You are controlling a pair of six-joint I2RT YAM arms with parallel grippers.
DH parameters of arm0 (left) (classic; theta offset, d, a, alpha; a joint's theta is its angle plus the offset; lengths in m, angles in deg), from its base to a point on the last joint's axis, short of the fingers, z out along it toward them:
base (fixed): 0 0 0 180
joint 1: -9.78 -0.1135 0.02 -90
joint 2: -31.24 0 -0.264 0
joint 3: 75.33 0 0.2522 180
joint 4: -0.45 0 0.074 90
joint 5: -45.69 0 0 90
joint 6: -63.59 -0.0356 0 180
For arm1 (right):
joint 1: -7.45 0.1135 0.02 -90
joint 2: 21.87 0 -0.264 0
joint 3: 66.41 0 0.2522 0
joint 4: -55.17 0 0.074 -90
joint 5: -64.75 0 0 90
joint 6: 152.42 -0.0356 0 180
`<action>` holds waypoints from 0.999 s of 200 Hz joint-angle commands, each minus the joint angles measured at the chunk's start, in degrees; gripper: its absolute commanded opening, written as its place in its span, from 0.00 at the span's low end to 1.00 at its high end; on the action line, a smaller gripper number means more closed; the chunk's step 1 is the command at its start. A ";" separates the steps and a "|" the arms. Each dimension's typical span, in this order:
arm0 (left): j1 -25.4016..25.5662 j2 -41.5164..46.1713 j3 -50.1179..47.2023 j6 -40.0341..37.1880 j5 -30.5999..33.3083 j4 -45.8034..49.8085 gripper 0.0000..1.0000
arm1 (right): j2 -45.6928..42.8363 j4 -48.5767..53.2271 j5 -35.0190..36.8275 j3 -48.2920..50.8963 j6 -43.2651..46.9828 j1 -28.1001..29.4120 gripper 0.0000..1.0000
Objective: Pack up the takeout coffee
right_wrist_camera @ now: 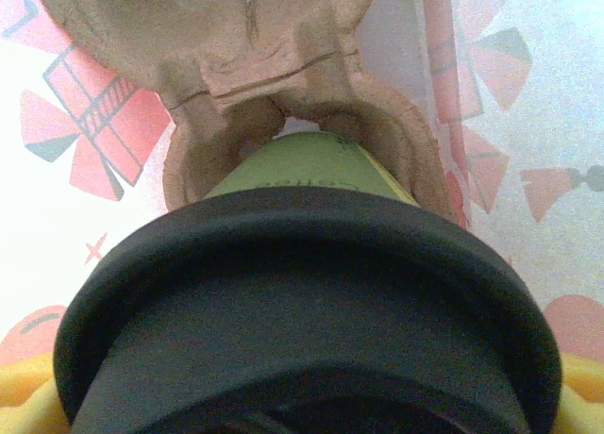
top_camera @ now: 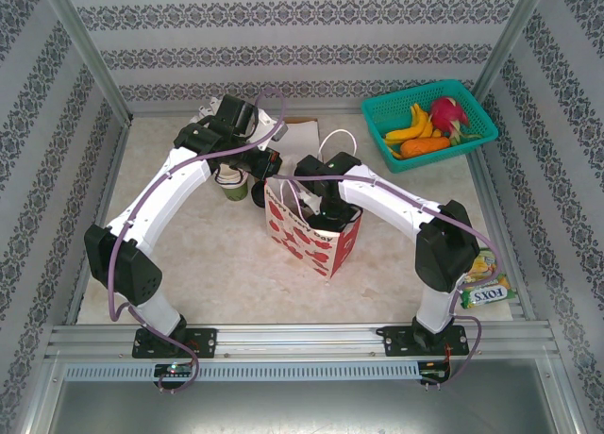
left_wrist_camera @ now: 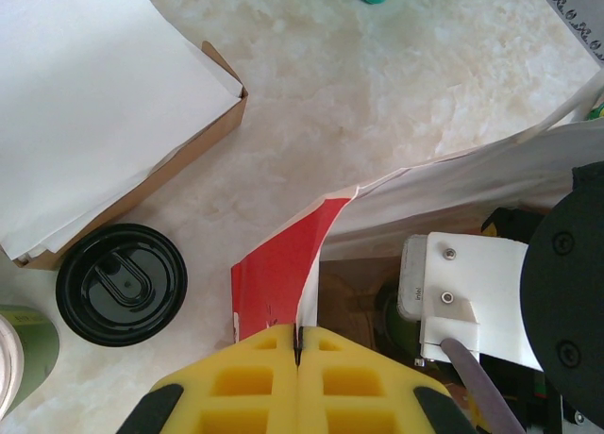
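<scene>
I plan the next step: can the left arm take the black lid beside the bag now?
Probably not yet. The left claw is shut on the rim of the paper bag. The black lid sits close by, uncovered, so releasing the bag first should free the way.

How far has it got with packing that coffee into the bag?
Done: the left gripper pinches the paper bag rim, holding it open. In hand: the right gripper has the takeout coffee inside the bag, at the cardboard carrier. Left: seating it and letting go.
</scene>
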 commanded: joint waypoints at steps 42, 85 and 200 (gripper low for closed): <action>0.30 1.31 -0.48 -0.80 -0.06 -1.01 0.00 | -0.39 -0.95 -0.99 0.57 0.71 -0.50 0.55; 0.29 1.29 -0.32 -0.71 -0.08 -1.08 0.00 | -0.39 -1.18 -0.98 0.66 0.75 -0.56 0.55; 0.35 0.91 0.03 -0.72 -0.49 -0.89 0.00 | -0.42 -1.78 -0.88 0.68 0.82 -0.57 0.55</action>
